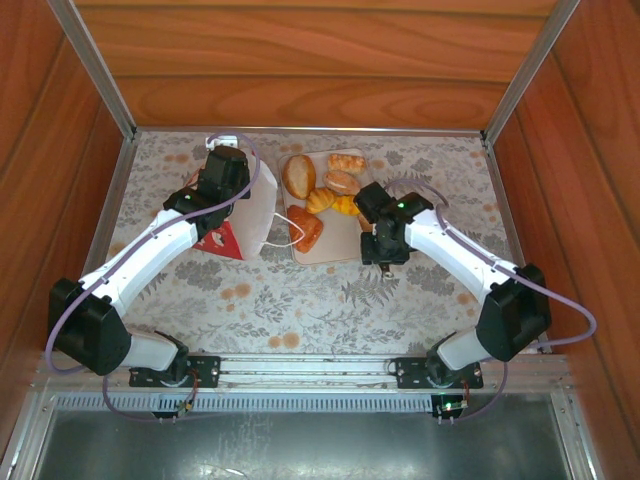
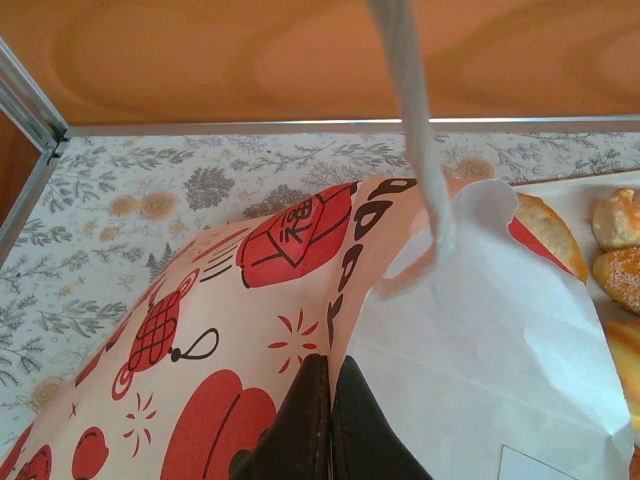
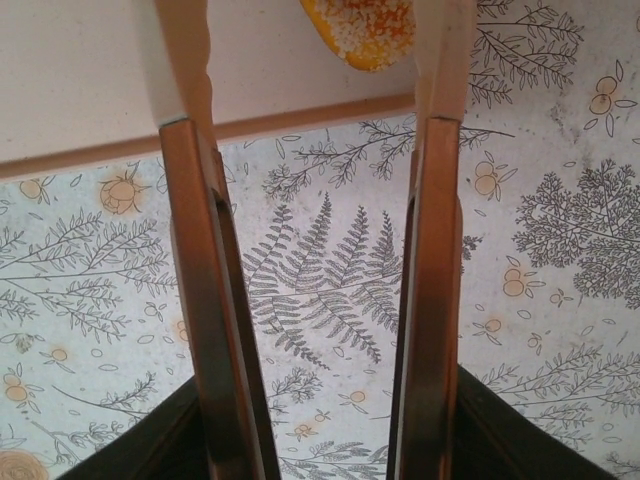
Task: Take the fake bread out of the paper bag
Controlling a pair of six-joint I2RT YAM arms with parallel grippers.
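The paper bag (image 1: 256,205), white with red prints, lies tilted on the table left of the tray. My left gripper (image 1: 226,172) is shut on its paper edge; in the left wrist view the black fingertips (image 2: 332,365) pinch a fold of the paper bag (image 2: 250,300). Several pieces of fake bread (image 1: 322,200) lie on the beige tray (image 1: 335,246), among them a round roll (image 1: 298,175) and a loaf (image 1: 307,230). My right gripper (image 1: 364,205) hovers over the tray's right edge, open, with nothing between its fingers (image 3: 200,250). A yellow sugared bread (image 3: 365,30) sits just beyond them.
A white cord handle (image 2: 415,130) rises from the bag's mouth, and another (image 1: 284,228) loops toward the tray. Breads (image 2: 618,220) show at the right of the left wrist view. Wooden walls with metal posts (image 1: 100,75) enclose the floral tablecloth (image 1: 300,300).
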